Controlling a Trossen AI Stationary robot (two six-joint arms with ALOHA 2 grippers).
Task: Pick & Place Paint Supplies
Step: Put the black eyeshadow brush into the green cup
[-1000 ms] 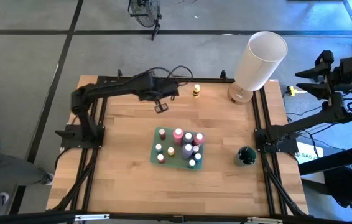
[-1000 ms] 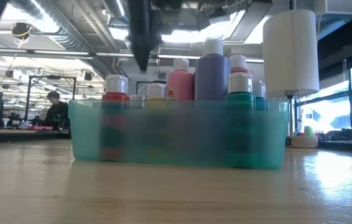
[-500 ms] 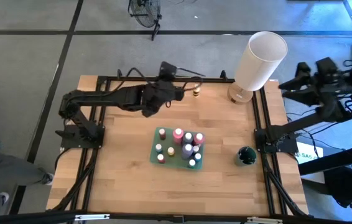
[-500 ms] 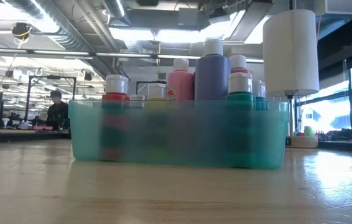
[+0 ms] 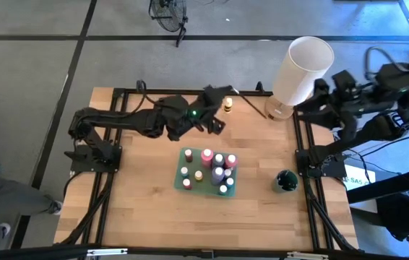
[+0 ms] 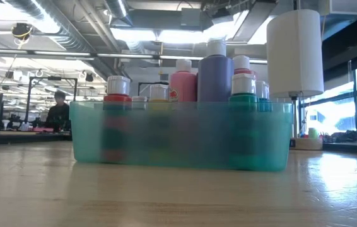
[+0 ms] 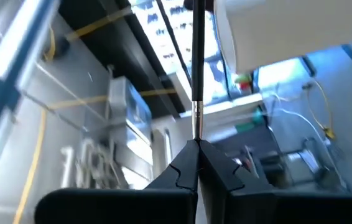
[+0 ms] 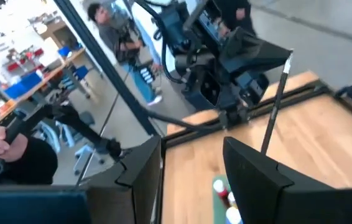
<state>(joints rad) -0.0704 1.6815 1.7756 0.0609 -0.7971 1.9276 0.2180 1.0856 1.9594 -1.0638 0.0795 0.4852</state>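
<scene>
Brush (image 7: 196,68) handling is judged delicate: the thin, dark handle looks light, stiff and slippery. It is clamped by its metal end in the left gripper (image 7: 198,163), whose fingers are pressed together on it, above the upper middle of the high view. Paint bottles (image 5: 217,167) are seen standing in the green tray (image 5: 181,168) at centre. The right gripper (image 8: 191,163), at upper right, is held partly apart and empty.

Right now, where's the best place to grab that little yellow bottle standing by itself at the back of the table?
Probably around its body, under the cap, coming straight down. The yellow bottle stands upright and alone near the table's far edge, sides free; the left gripper, jaws shut on a brush, sits close beside it, so a sideways approach looks riskier.
</scene>
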